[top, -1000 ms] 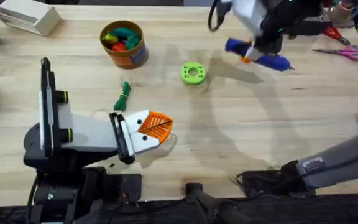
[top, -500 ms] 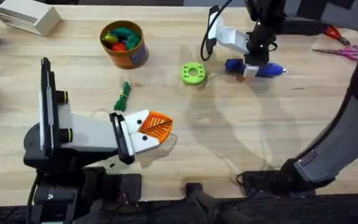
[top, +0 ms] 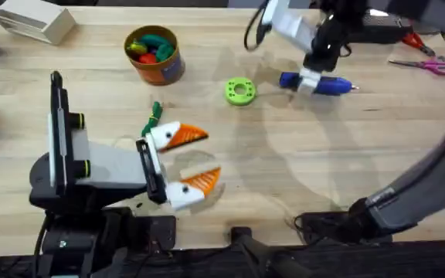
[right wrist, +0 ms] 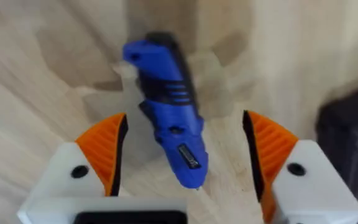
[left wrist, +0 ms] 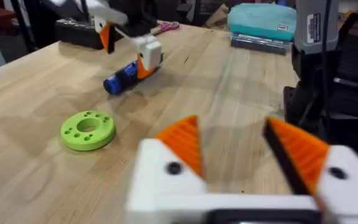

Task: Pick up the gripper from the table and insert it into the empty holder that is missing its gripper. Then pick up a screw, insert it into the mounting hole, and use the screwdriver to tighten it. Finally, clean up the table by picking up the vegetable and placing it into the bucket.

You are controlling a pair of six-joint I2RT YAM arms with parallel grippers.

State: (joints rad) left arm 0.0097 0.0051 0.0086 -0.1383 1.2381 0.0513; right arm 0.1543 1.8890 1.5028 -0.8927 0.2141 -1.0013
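Observation:
The blue screwdriver (top: 327, 83) lies on the table at the back right. My right gripper (top: 312, 77) hangs over its handle end, open, and its orange fingers (right wrist: 107, 149) straddle the screwdriver (right wrist: 169, 124) without touching it. Near the front left, my left gripper (top: 198, 158) is open and holds nothing, its orange fingers (left wrist: 182, 140) spread wide. The dark-green vegetable (top: 153, 117) lies just behind it. The orange bucket (top: 164, 71) stands at the back left with toy food inside. The loose gripper, the holder and the screw are out of view.
A bright green ring (top: 239, 91) lies between the bucket and the screwdriver. A white box (top: 33, 22) sits at the back left corner. Scissors (top: 427, 66) lie at the back right. A teal case (left wrist: 263, 18) rests at the right edge.
My left gripper has opened, its fingers spreading apart. My right gripper lowered the screwdriver to the table and let it go.

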